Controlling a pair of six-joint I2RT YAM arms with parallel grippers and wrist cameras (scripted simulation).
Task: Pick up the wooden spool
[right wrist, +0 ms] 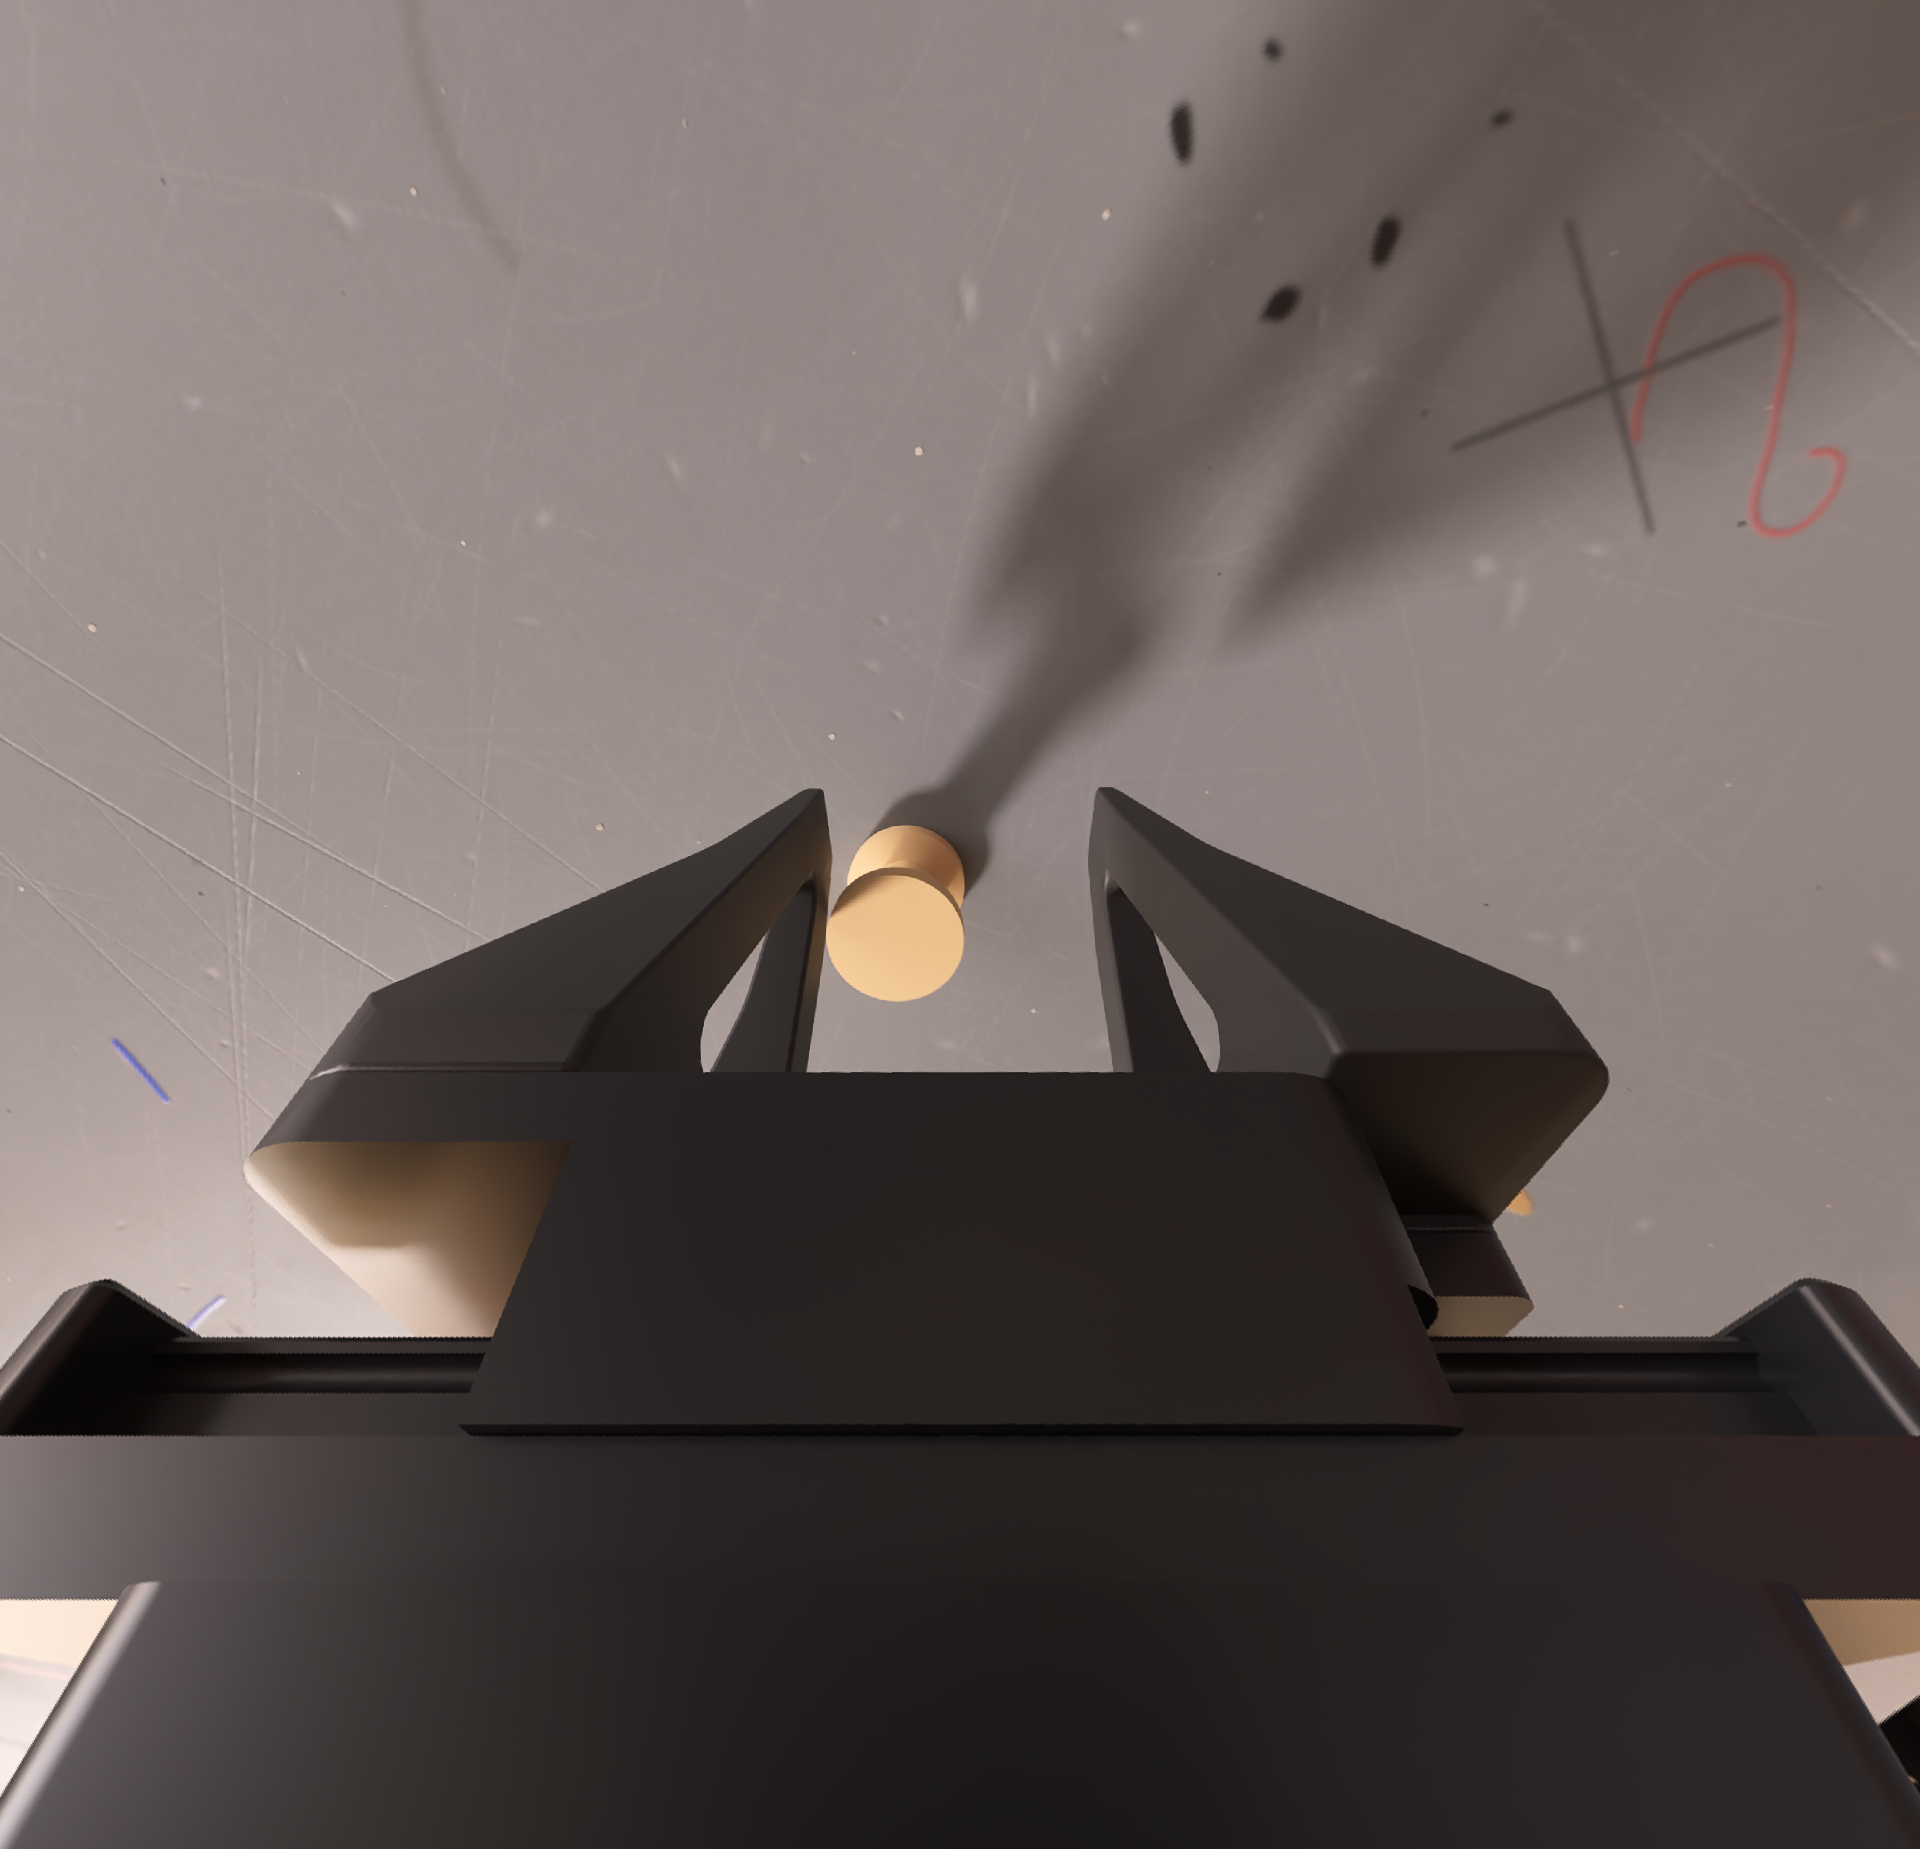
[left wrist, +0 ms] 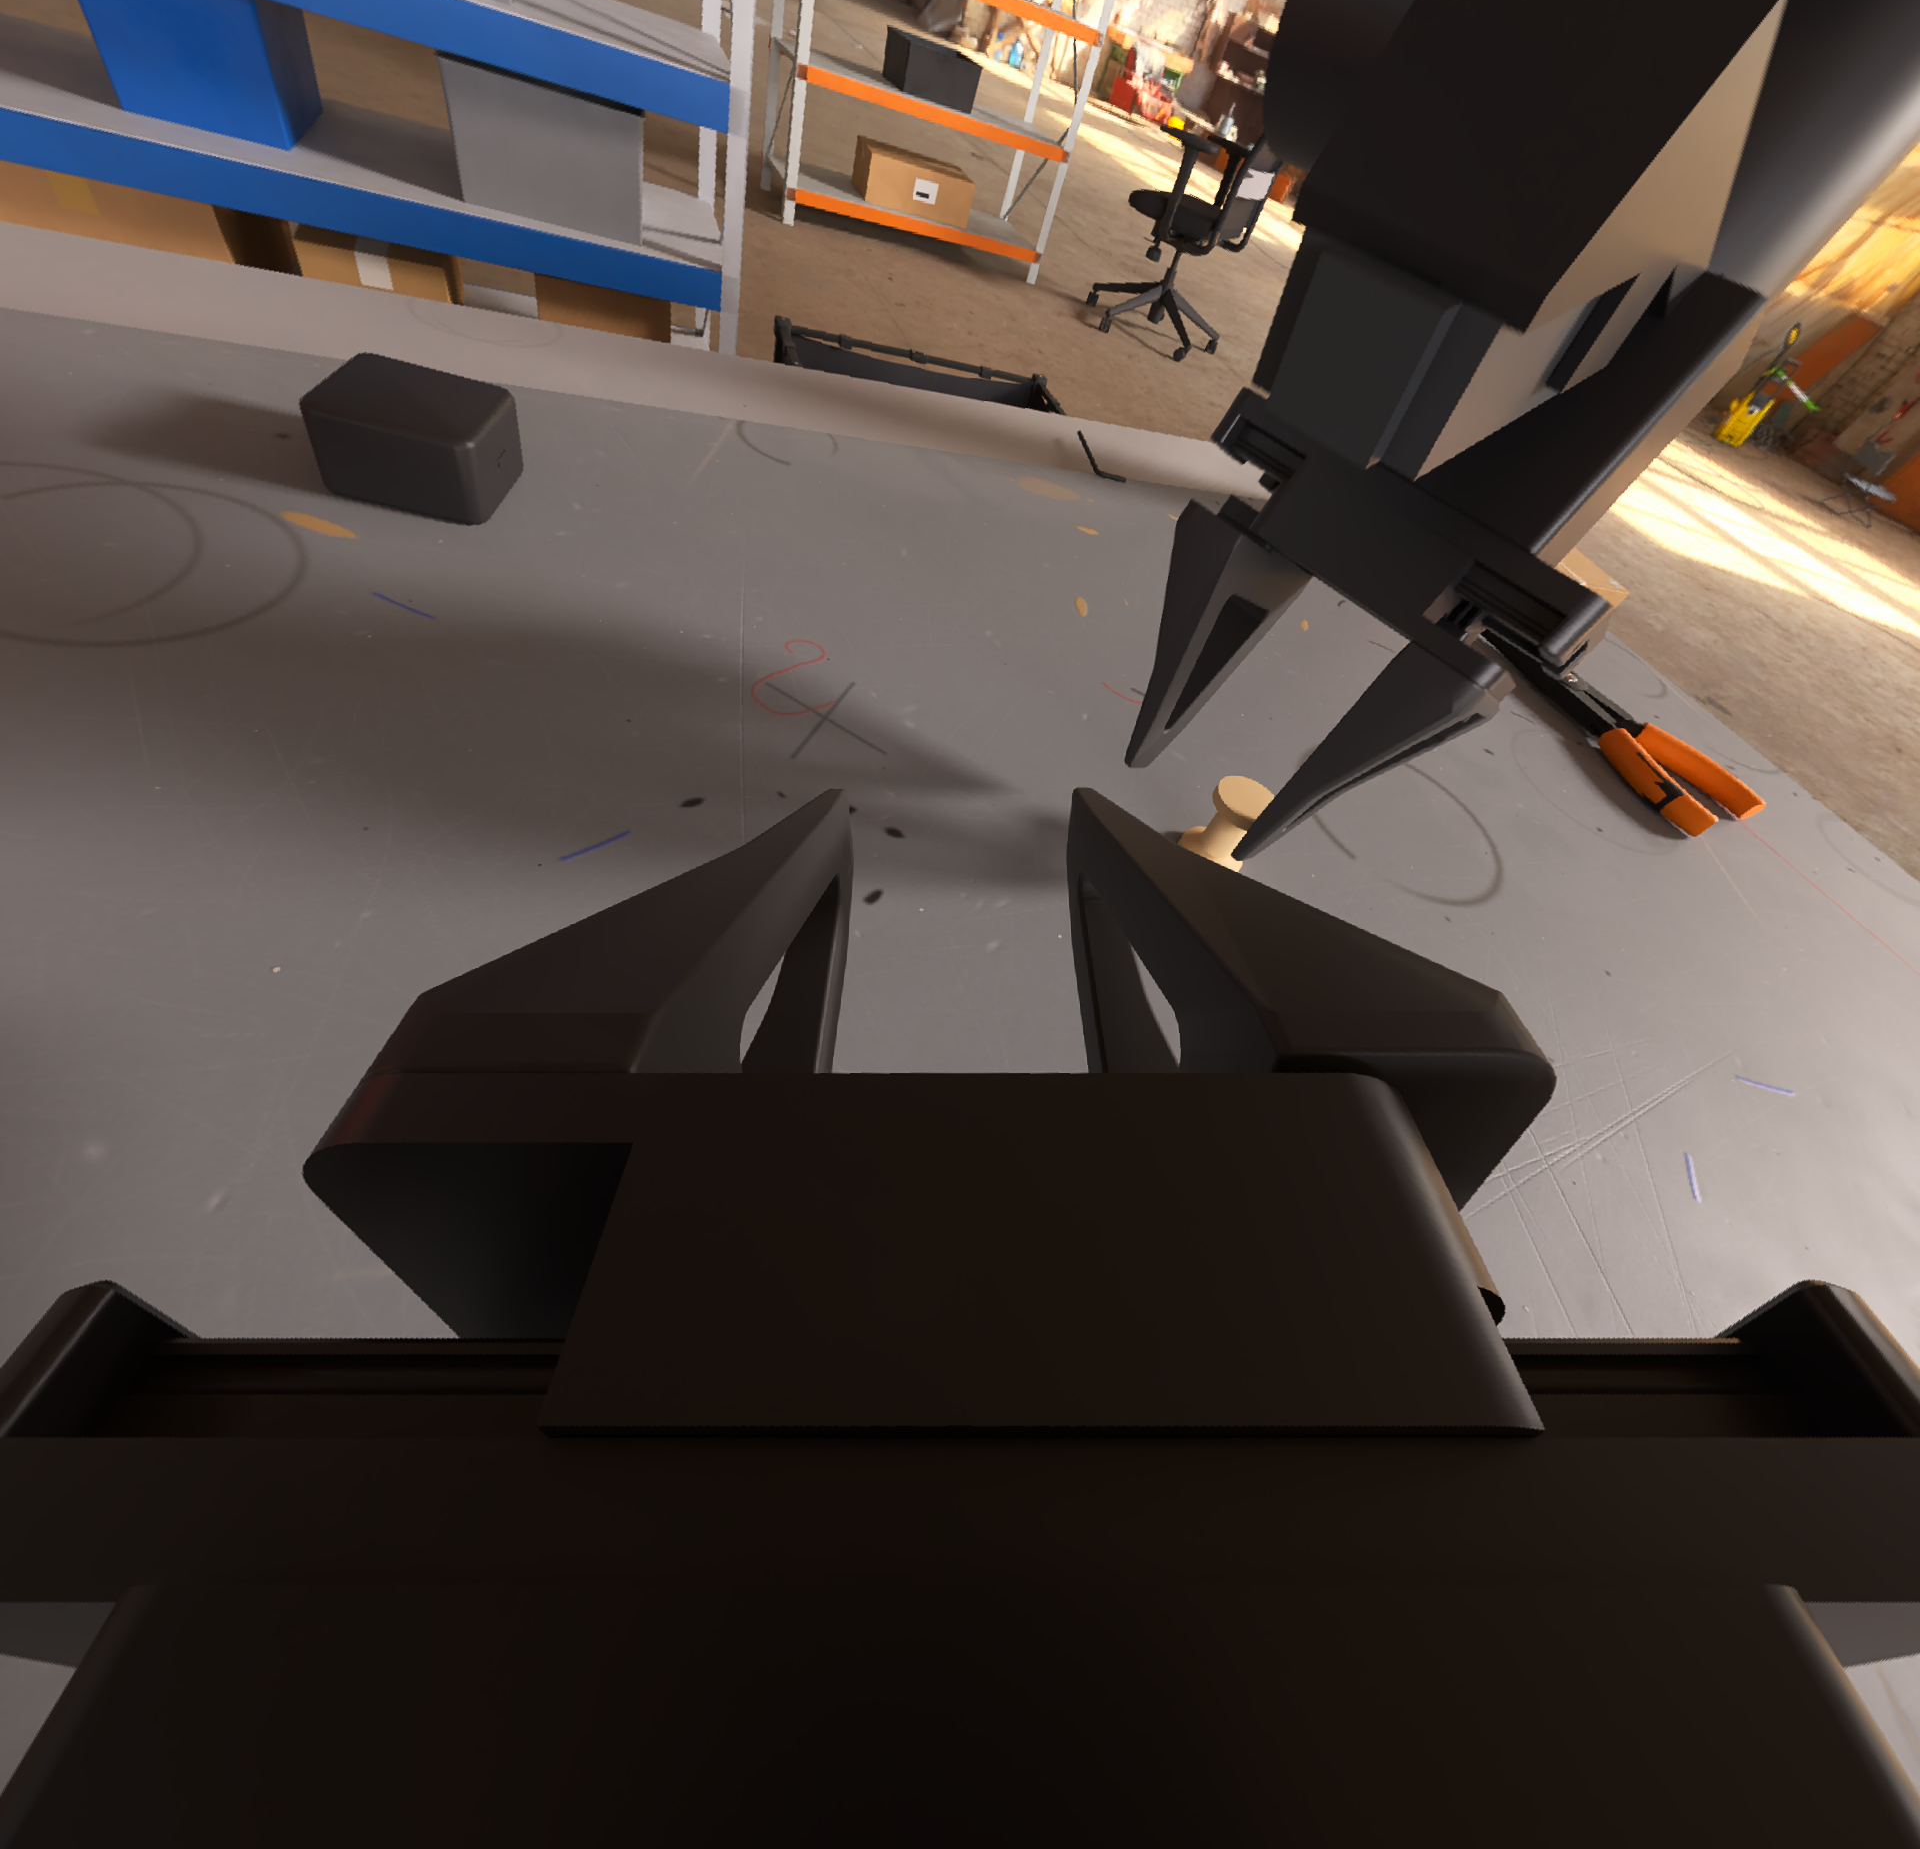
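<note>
The wooden spool (right wrist: 896, 926) is pale tan and stands upright on the grey table. In the right wrist view it sits between my right gripper's (right wrist: 961, 802) open fingers, close to the left finger and apart from the right one. In the left wrist view the spool (left wrist: 1226, 823) is partly hidden behind the right gripper (left wrist: 1190, 807), which hangs over it with fingers spread. My left gripper (left wrist: 961, 797) is open and empty, above the table just left of the spool.
A dark rounded box (left wrist: 412, 436) sits on the table at far left. Orange-handled pliers (left wrist: 1673, 776) lie at right near the table edge. A small black hex key (left wrist: 1096, 457) lies near the far edge. Shelving and an office chair stand beyond the table.
</note>
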